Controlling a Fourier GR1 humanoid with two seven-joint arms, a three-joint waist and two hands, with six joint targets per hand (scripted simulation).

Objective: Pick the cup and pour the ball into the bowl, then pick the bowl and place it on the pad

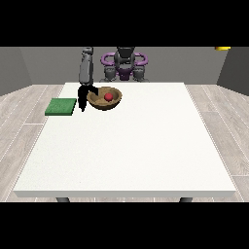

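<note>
Front view: a white counter (126, 146) with the robot small at the far edge. A brown bowl (104, 98) sits near the far left corner with a red ball (108, 97) inside it. The hand at the view's left (85, 95) is at the bowl's left rim; I cannot tell its finger state. A green pad (61, 106) lies just left of that hand, so the bowl must travel leftward. Part of the yellow cup shows at upper right, but no other hand.

A large white rectangular table (131, 146) fills the middle of the frame, dark legs showing beneath its lower edge. Pale grey wood-plank floor (24, 121) surrounds it. Plain grey walls (44, 63) stand behind, with part of the yellow cup (222, 48) at upper right.
</note>
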